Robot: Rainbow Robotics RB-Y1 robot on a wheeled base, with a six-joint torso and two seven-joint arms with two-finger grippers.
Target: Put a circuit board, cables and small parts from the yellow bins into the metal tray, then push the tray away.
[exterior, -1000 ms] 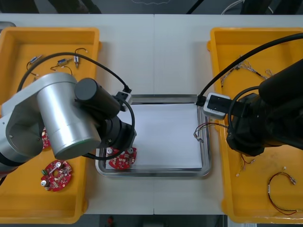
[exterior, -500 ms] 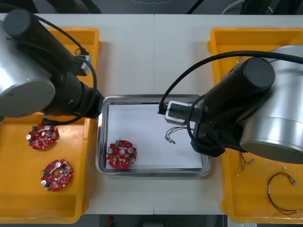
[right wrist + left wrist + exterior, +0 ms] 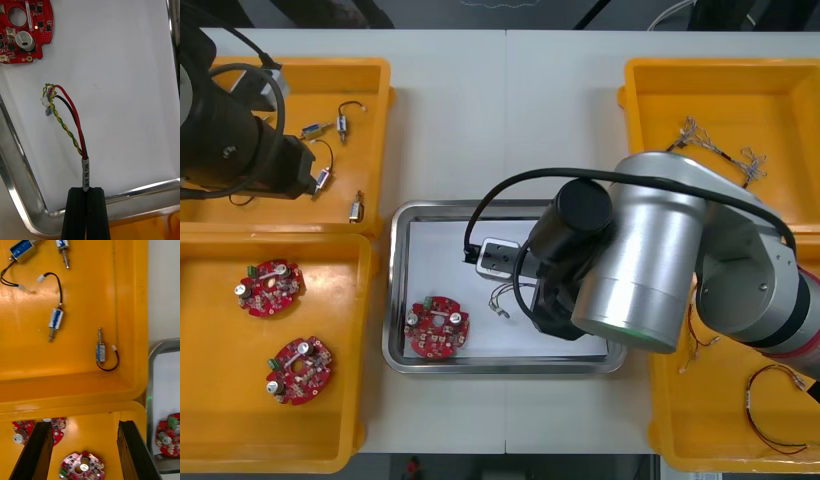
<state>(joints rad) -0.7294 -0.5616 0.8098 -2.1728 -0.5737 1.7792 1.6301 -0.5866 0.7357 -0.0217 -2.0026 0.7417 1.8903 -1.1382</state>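
Overhead picture of a light counter (image 3: 510, 120) with yellow bins at both sides and a metal tray between them.

At the far left, the left hand (image 3: 84, 423) hangs above the left-side bins. Its two black fingers (image 3: 37, 450) stand wide apart with nothing between them. The far-left yellow bin (image 3: 370, 80) holds several small metal parts (image 3: 320, 180) with thin black leads, scattered and apart from one another. One of them lies close to the bin's corner nearest the tray. The near-left yellow bin (image 3: 210, 440) holds two round red circuit boards (image 3: 270, 285), lying flat and apart.

In the middle sits the metal tray (image 3: 395, 300), white inside with a shiny rim. One circuit board (image 3: 438, 328) lies flat in its near-left corner.

The right hand (image 3: 86, 191) is over the tray, reaching in from the right. Its fingers (image 3: 77, 213) are pressed together on the white sleeve of a red and yellow cable (image 3: 71, 123). The cable also has a black wire and a twisted yellow-green pair. Its free end, with small connectors, reaches toward the board in the tray but stays apart from it. Whether that end touches the tray's white floor cannot be told.

On the right, the far-right yellow bin (image 3: 630, 90) holds a thin cable bundle (image 3: 715, 150). The near-right yellow bin (image 3: 660, 440) holds a looped cable (image 3: 775, 410) near its right side.
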